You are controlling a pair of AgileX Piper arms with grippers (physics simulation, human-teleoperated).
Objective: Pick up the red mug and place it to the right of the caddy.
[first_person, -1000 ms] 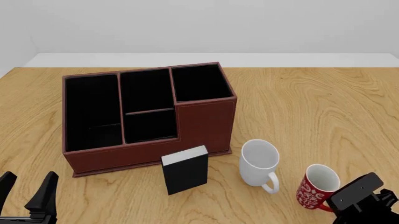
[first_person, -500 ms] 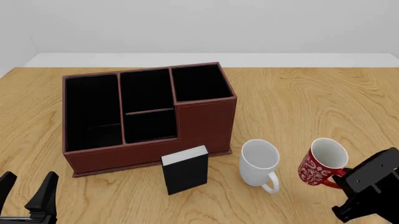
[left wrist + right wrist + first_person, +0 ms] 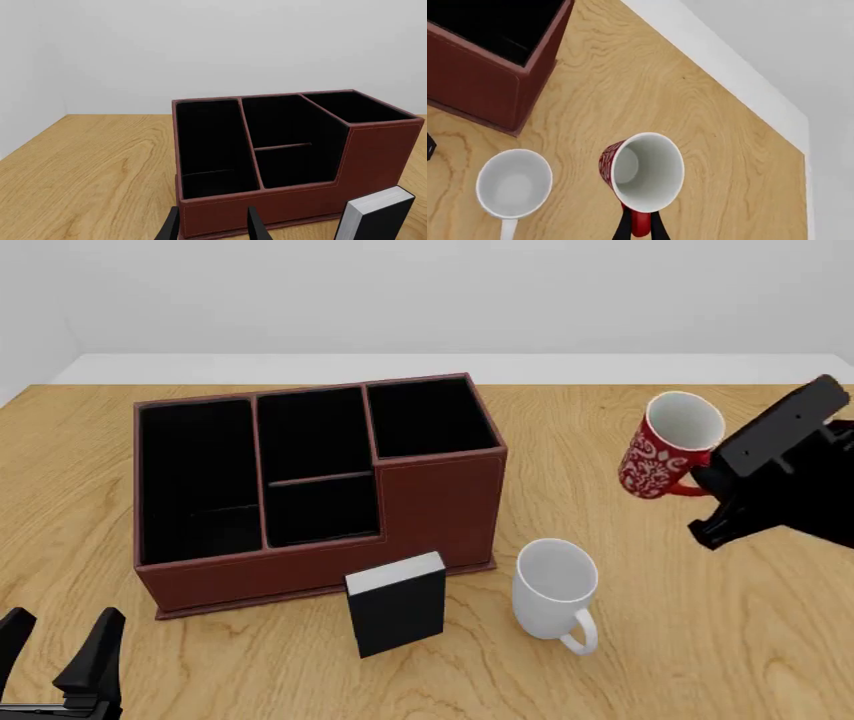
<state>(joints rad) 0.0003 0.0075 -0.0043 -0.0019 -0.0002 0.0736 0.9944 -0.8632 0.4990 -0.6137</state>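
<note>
The red mug (image 3: 663, 458), red with a white swirl pattern and a white inside, hangs in the air right of the caddy (image 3: 320, 485), tilted. My right gripper (image 3: 705, 480) is shut on its red handle. In the right wrist view the mug (image 3: 642, 172) is seen from above, with the fingers (image 3: 624, 227) pinching the handle. The caddy is a large dark red-brown box with black compartments; it also shows in the left wrist view (image 3: 293, 165). My left gripper (image 3: 56, 660) is open and empty at the near left, in front of the caddy.
A larger plain white mug (image 3: 554, 590) stands on the table below and left of the red mug. A small black box with a white top (image 3: 396, 604) stands at the caddy's front. The wooden table (image 3: 667, 640) ends in a white wall behind.
My right gripper has lifted the red mug off the table near the white mug and carried it up and away, to the space right of the caddy. The left arm has not moved.
</note>
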